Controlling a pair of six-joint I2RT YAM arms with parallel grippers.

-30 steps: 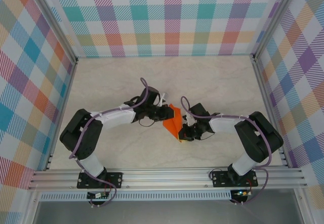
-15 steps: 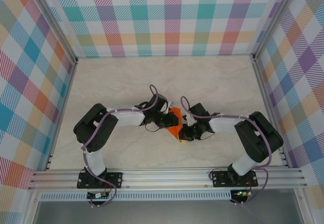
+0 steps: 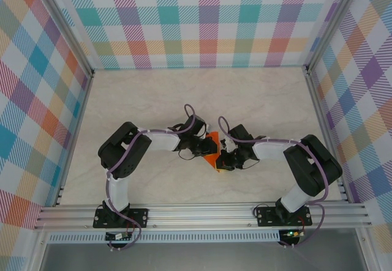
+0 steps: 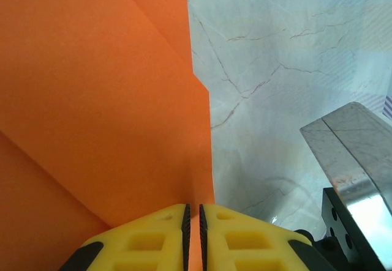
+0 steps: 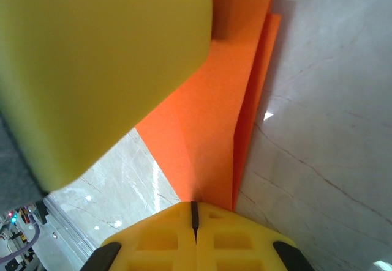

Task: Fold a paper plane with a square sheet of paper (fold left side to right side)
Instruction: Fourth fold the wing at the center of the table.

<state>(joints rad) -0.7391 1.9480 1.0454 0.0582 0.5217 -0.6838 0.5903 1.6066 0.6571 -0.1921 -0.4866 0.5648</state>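
The orange sheet of paper (image 3: pixel 212 151) is folded into a small layered shape and sits between my two grippers at the middle of the table. My left gripper (image 3: pixel 204 147) comes in from the left and is slightly open over it. In the left wrist view the paper (image 4: pixel 104 100) runs up out of the thin slit of that gripper (image 4: pixel 193 222). My right gripper (image 3: pixel 222 159) holds the lower right tip. In the right wrist view it (image 5: pixel 195 213) is shut on the paper (image 5: pixel 214 130), whose fold edge runs up to the right. A left finger (image 5: pixel 104 57) looms close above.
Marble tabletop (image 3: pixel 153 93) lies bare behind and to both sides of the arms. Checked walls (image 3: pixel 202 20) and aluminium rails (image 3: pixel 202 213) close the workspace in. A grey glossy part (image 4: pixel 355 155) stands at the right edge of the left wrist view.
The left arm has swung in toward the centre and its gripper has moved right and down over the paper, so less orange shows. The right arm has stayed put.
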